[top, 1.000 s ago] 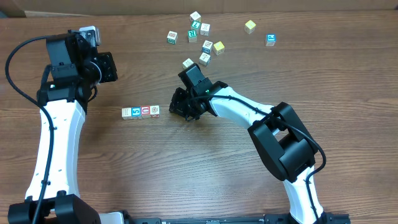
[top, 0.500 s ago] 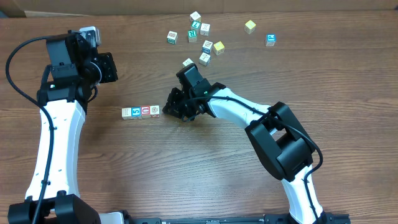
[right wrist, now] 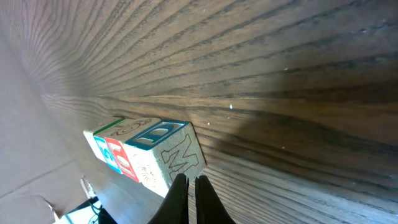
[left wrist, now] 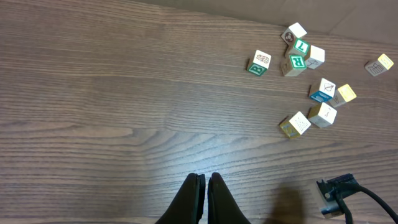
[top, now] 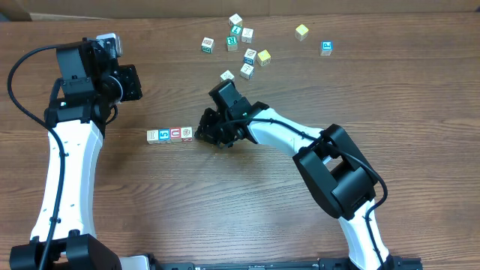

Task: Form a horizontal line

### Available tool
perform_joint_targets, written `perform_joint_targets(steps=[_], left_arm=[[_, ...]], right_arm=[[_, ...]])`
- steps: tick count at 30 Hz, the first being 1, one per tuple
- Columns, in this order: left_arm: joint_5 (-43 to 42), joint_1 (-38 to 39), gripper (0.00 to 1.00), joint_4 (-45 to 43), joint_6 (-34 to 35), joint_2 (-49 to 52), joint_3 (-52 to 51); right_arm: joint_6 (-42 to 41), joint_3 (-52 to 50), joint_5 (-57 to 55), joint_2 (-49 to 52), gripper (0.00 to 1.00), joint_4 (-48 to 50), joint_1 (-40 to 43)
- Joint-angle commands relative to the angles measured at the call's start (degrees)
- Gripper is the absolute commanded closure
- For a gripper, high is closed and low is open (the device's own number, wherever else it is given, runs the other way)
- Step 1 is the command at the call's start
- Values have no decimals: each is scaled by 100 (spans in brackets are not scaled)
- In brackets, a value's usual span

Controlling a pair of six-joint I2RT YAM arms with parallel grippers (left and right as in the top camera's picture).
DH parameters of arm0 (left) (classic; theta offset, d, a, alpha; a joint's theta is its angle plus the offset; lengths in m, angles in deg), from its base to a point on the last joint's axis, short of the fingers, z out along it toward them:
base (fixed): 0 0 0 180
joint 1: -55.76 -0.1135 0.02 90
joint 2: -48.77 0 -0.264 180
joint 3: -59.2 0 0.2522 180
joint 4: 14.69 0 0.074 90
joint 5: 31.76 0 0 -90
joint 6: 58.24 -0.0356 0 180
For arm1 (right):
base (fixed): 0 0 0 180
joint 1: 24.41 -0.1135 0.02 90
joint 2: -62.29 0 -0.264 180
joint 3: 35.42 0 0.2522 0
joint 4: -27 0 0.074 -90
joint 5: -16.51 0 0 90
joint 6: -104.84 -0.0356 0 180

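Right end effector [top: 204, 129] - clenched, empty - has edged left over the last second to the right end of the line [top: 170, 135], lying complete mid-bench [top: 225, 210], likely only final straightening outstanding; left end effector [left wrist: 202, 182] clenched, idle.

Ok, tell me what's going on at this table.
The right arm's end effector, shut and empty, sits low at the right end of the row of four letter cubes, which lie edge to edge on the table. Whether it touches the row is unclear. The left end effector is shut, holding nothing, off to the side. More loose cubes lie scattered farther back.
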Motion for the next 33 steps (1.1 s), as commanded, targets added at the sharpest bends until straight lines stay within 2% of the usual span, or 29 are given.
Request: perform_joint_targets(steps=[1, 23, 33], left_arm=[[-46, -24, 96, -4, 9, -160, 120], [-44, -24, 96, -4, 7, -160, 120], [-44, -24, 96, 42, 7, -160, 120]], right_arm=[[-20, -15, -133, 87, 96, 22, -39], [-20, -15, -39, 166, 96, 199, -131], [24, -15, -417, 166, 96, 306, -120]])
